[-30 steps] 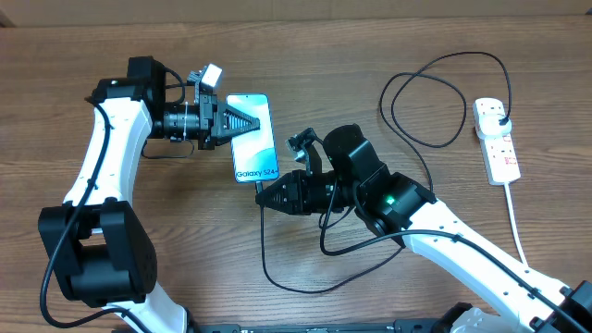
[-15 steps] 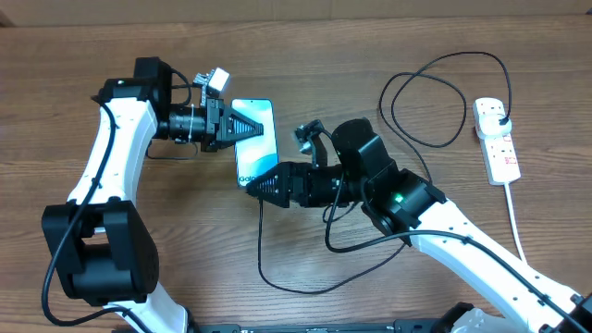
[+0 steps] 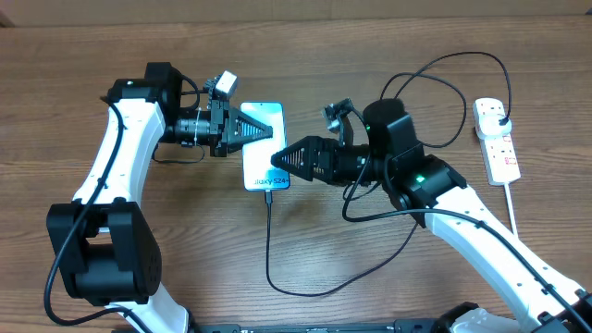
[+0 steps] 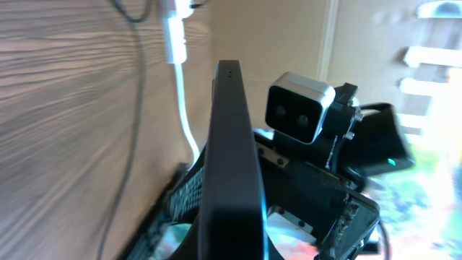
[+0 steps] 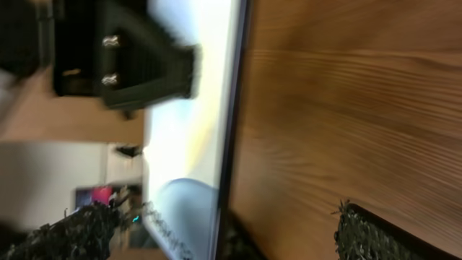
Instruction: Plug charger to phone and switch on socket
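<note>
Item one, on your left: the left end effector, fingers pressed together on the upper part of the phone; the left wrist view shows you the phone's thin black edge running up from between them. Item two: the phone itself, a slim rectangle with a black rim and a pale blue screen, "Galaxy S24" lettered near its lower short edge, held up left of centre above the wooden tabletop. Item three: the charger, a thin black cable whose small tip meets the phone's lower short edge; how fully it is seated you cannot tell. It drops toward you, curves right, passes behind the right arm, loops near the far edge and ends in a white plug seated in the strip. Item four: the right end effector, just beside the phone's right edge, jaws spread wide with that edge between them, the fingertips far apart. Item five, far right: the socket, a white elongated strip with red markings, its thick white cord trailing toward you; switch position not readable.
</note>
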Robot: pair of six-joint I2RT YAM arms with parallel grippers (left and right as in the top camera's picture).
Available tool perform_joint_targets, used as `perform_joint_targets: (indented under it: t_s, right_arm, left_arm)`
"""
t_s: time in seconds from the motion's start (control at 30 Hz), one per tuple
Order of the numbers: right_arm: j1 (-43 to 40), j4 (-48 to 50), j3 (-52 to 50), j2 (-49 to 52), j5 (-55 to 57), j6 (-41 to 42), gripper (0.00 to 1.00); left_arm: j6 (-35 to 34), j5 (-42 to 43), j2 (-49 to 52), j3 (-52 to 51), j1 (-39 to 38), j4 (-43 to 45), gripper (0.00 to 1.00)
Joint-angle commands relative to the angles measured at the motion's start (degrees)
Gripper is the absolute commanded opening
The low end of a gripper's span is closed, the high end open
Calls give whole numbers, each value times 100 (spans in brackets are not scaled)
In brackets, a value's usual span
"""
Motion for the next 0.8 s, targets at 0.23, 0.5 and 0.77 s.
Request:
perform_joint_targets:
  t_s: [0.23,0.5,0.77]
  right_arm:
    - [-24,227,153,7,-1115,13,80]
    - [-24,339,153,7,-1117,72,50]
    - [-24,960,153,7,-1110,833,31]
  left_arm:
    - [208,1043,-131,7,-284,-11,4]
    - [289,1040,-131,7,-293,-13,4]
    - [289,964,-131,7,-293,11,4]
